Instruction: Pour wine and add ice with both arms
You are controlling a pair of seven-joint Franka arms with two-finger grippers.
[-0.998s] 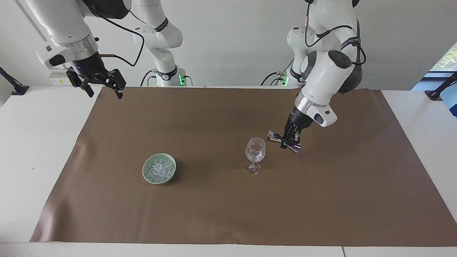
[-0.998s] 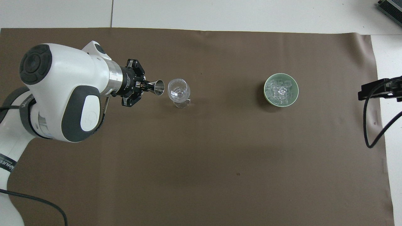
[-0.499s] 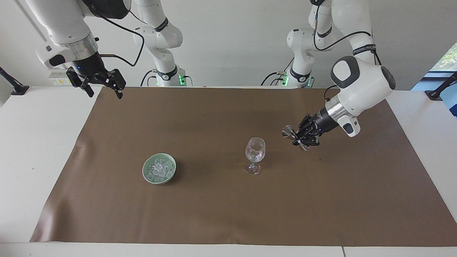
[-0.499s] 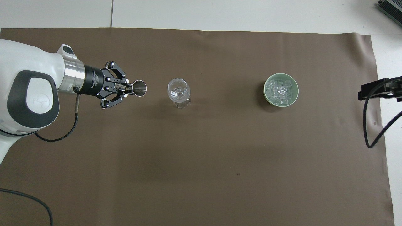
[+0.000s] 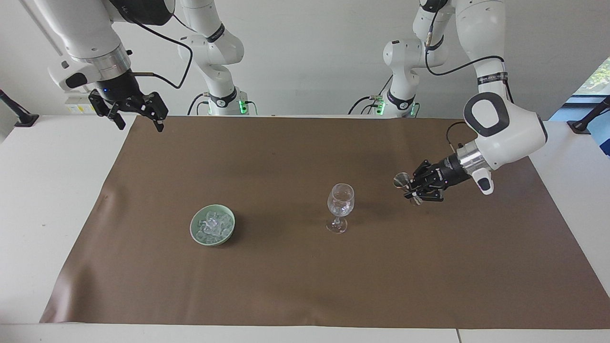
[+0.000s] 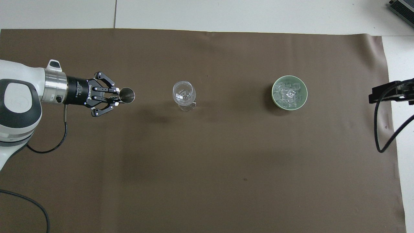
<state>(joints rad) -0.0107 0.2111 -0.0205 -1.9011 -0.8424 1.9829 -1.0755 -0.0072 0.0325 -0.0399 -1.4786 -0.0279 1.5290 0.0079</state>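
A clear wine glass [image 5: 340, 206] [image 6: 184, 94] stands upright mid-mat with something clear in its bowl. My left gripper [image 5: 412, 189] [image 6: 118, 98] is shut on a small steel jigger [image 5: 401, 182] [image 6: 126, 95], held above the mat toward the left arm's end, well apart from the glass. The jigger's mouth faces up and toward the glass. Clear chunks of ice [image 5: 213, 224] [image 6: 288, 94] fill a pale green bowl [image 5: 196, 233] [image 6: 303, 100] toward the right arm's end. My right gripper [image 5: 137, 116] waits open, raised over the mat's edge at the right arm's end.
A brown mat [image 5: 305, 286] [image 6: 207, 168] covers most of the white table. A black cable [image 6: 385, 136] hangs from the right arm over the mat's edge. Black clamp mounts [image 5: 584, 125] sit at the table's ends.
My left arm has swung away from the wine glass toward its own end of the table, carrying the jigger and turning it back upright. The right arm has not moved.
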